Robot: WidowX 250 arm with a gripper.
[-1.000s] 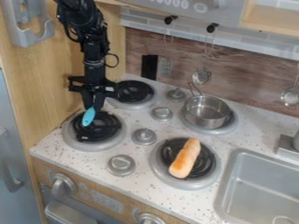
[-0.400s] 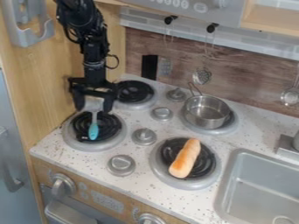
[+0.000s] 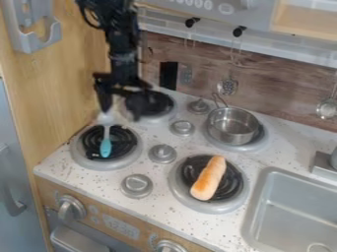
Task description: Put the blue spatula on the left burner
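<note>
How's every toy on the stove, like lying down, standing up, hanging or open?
Gripper: jaws apart
Blue spatula: standing, handle on the front left burner
Bread roll: lying on the front right burner
Pot: upright
Slotted spoon: hanging

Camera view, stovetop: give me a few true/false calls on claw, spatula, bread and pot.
1. The spatula's blue handle is over the front left burner. True.
2. The claw is clamped on the blue handle. False: the claw is open.
3. The bread is in the pot. False: the bread lies on the front right burner.
4. The pot sits on the back right burner. True.
</note>
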